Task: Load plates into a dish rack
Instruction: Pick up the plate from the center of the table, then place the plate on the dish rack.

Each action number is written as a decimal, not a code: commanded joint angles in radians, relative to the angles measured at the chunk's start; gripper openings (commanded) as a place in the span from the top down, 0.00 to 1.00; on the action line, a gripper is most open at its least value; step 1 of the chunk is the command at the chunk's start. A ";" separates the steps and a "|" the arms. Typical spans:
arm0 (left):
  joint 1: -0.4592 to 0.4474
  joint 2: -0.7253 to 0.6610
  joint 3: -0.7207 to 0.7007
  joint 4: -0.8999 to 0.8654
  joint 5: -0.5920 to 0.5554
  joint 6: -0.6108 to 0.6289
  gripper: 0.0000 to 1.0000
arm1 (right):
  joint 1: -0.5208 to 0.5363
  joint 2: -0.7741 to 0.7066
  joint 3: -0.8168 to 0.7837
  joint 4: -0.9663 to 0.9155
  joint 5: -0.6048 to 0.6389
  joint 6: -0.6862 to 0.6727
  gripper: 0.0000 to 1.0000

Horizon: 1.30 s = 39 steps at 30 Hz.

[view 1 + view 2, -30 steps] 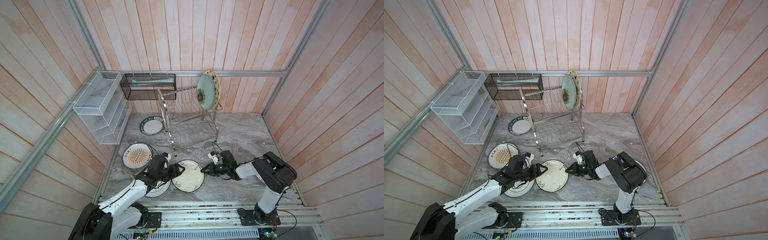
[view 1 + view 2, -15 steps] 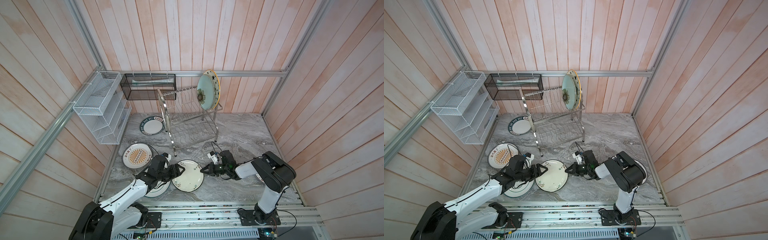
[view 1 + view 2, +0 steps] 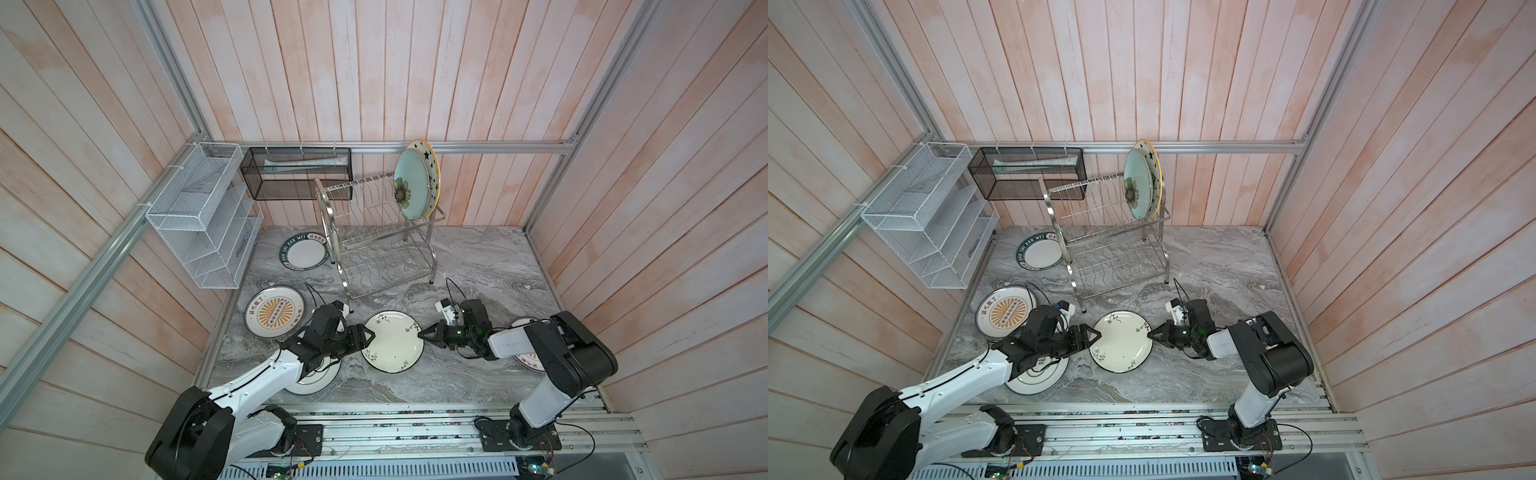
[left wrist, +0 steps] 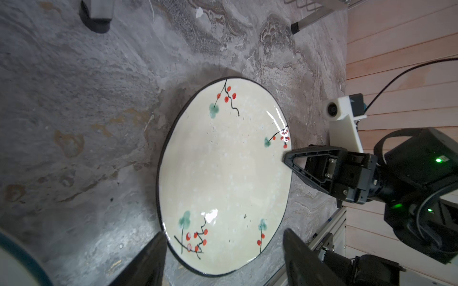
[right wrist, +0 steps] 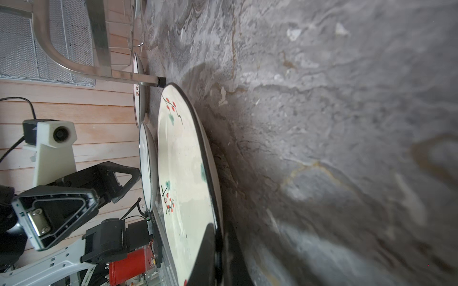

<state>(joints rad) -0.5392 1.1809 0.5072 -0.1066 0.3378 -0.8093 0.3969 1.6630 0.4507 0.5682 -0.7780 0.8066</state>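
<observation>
**Right gripper** [image 3: 422, 333] [image 3: 1151, 333] [image 5: 219, 230]: jaws closed on the right rim of the cream plate [image 3: 392, 341] [image 3: 1121, 341] [image 4: 223, 173] [image 5: 183, 173], one finger above the rim and one below. Whether this rim is lifted off the table [image 3: 478, 257] [image 3: 1217, 257] cannot be told.

**Left gripper** [image 3: 368, 334] [image 3: 1094, 332] [image 4: 223, 232]: jaws wide apart and holding nothing. It sits at the plate's left rim, and in the left wrist view the fingers straddle that rim. Contact cannot be told.

**Cream plate:** face up and painted with red berries. It lies near the table's front edge, about midway along it, between the two grippers.

**Rack** [image 3: 374, 232] [image 3: 1108, 241]: stands toward the back edge.
- The upper tier holds two upright plates at its right end: a blue plate [image 3: 409, 191] [image 3: 1136, 191] and, just behind it, a star plate [image 3: 428, 166] [image 3: 1152, 162].
- The lower tier holds no plate.

**Other plates, flat on the table:**
- The lettered plate [image 3: 305, 251] [image 3: 1040, 251] lies just left of the rack, near the back-left corner.
- The sunburst plate [image 3: 274, 311] [image 3: 1005, 311] lies at the left edge.
- One plate [image 3: 316, 378] [image 3: 1038, 374] lies partly under the left arm, near the front-left corner.
- One plate [image 3: 525, 357] is mostly hidden under the right arm.
</observation>
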 commanded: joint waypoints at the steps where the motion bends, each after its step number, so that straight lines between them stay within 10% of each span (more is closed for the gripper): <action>1: -0.010 0.027 0.032 0.027 -0.021 0.002 0.26 | -0.017 -0.038 -0.021 0.039 -0.051 -0.013 1.00; 39: -0.027 0.120 -0.011 0.225 0.014 -0.086 0.40 | -0.104 -0.075 -0.101 0.420 -0.226 0.229 1.00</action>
<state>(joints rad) -0.5602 1.2949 0.5098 0.0799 0.3378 -0.8890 0.2966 1.6211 0.3454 0.8658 -0.9245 0.9993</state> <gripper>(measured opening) 0.618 0.066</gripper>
